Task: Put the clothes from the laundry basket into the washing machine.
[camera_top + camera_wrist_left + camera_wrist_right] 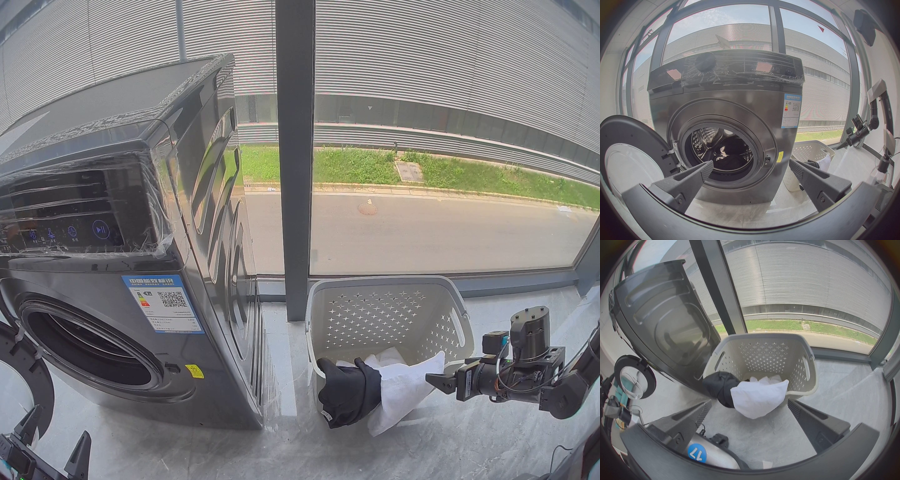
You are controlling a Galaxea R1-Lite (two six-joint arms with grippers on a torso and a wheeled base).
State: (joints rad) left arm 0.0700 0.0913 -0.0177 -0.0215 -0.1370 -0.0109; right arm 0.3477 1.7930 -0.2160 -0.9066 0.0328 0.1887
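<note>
Nearest, at the low left, the left gripper (55,431) hangs before the machine with its dark fingers spread apart and nothing between them. Just beyond it the round grey porthole door (25,375) stands swung open to the left, so the drum opening (87,350) of the dark grey front-loading washing machine (125,219) is exposed. To the right, on the pale stone floor (437,444), two garments lie over the near rim of the white perforated plastic laundry basket (387,312). They are a black cloth garment (350,390) on the left and a white cloth garment (403,387) beside it, the two touching and both hanging down outside the basket wall. More white cloth lies inside the basket. The right gripper (437,380) sits just right of the white garment, level with it, with its fingers released and empty. Judged from their draping, both garments are light, soft and limp. They will offer no stiffness, will sag and trail below the grip, and may drag a neighbour along. The overhanging bunched fold at the rim appears to be the best point of hold, pinched deeply through several layers, since a single thin layer could slip free. Farthest is the tall glass window (437,187).
</note>
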